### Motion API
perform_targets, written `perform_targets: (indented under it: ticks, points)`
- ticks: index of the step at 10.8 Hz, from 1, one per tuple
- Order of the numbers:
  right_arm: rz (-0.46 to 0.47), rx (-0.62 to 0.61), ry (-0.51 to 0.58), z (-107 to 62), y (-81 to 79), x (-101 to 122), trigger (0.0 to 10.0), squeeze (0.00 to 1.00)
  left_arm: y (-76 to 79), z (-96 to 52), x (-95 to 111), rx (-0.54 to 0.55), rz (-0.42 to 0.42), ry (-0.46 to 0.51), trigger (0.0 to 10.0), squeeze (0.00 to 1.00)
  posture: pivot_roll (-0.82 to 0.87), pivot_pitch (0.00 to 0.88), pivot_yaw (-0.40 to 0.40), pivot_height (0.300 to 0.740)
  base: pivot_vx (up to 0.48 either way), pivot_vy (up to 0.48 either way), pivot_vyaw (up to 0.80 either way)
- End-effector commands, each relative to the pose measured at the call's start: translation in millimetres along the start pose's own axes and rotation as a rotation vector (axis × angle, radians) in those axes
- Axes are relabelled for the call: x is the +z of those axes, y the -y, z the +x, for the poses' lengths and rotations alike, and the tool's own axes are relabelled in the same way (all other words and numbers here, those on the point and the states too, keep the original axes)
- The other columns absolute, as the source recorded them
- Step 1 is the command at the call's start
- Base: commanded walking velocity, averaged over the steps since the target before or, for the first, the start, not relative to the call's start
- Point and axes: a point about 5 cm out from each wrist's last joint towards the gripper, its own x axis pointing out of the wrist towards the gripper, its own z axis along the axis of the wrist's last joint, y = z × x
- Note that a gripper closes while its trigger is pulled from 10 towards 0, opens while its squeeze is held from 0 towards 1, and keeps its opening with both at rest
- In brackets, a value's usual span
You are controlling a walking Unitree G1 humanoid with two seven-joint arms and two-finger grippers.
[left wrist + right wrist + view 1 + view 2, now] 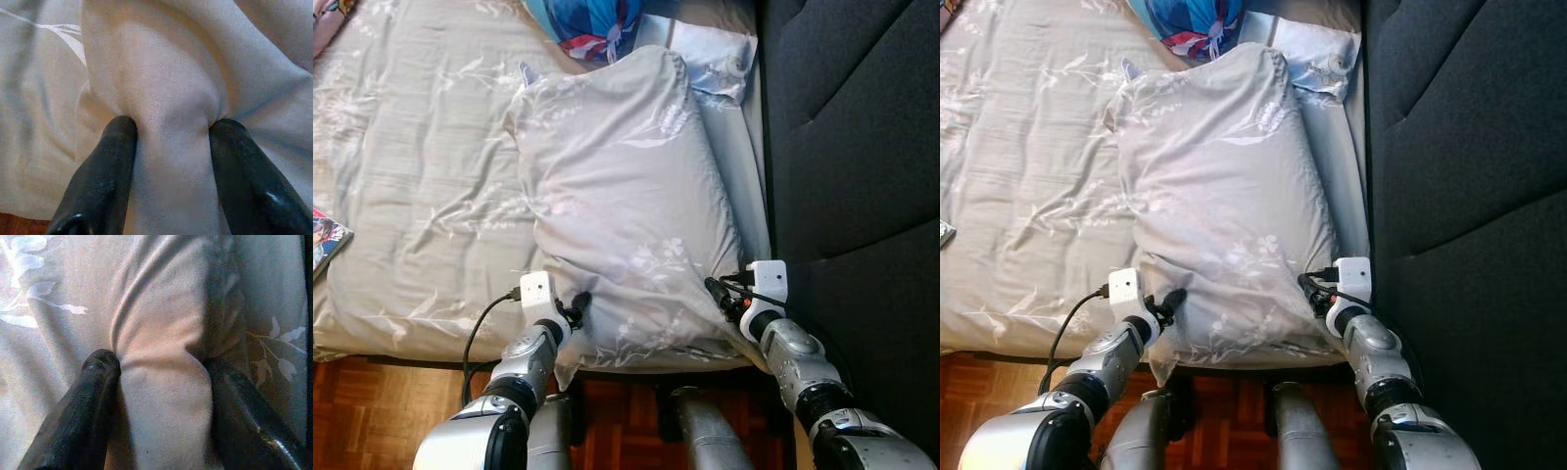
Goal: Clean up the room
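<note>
Left claw (pixel 579 302) and right claw (pixel 717 294) each pinch near corner of pillow (pixel 622 196) on bed (pixel 411 196).

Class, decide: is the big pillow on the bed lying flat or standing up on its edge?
Lying flat. The pillow spreads broad-face-up across the bed, with the left gripper and right gripper pinching its near corners.

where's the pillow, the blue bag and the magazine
pillow (pixel 617 186), left eye view, middle of its floral case
blue bag (pixel 587 24), left eye view, its crumpled front at the bed's head
magazine (pixel 325 240), left eye view, cover at the bed's left edge
</note>
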Motion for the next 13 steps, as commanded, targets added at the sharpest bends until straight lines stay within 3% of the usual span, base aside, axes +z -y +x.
perform_targets:
  ticks: [1, 10, 13]
  points:
    - [0.027, 0.019, -0.144, -9.3, -5.2, -40.5, 0.0, 0.00, -14.1, -9.2, -27.2, 0.054, -0.041, -0.094, 0.0, 0.00, -0.01, 0.546, -0.041, 0.714, 0.000, 0.000, 0.00]
    - [0.031, 0.061, -0.136, -3.7, -22.1, -40.3, 0.0, 0.00, -13.7, -9.4, -25.6, 0.037, -0.046, -0.066, 0.0, 0.00, 0.00, 0.455, -0.039, 0.714, 0.000, 0.000, 0.00]
    - [0.050, 0.075, -0.133, -2.1, -31.2, -43.2, 0.0, 0.00, -16.0, -13.2, -29.3, 0.003, 0.032, -0.048, 0.0, 0.00, 0.02, 0.394, -0.037, 0.714, 0.000, 0.000, 0.00]
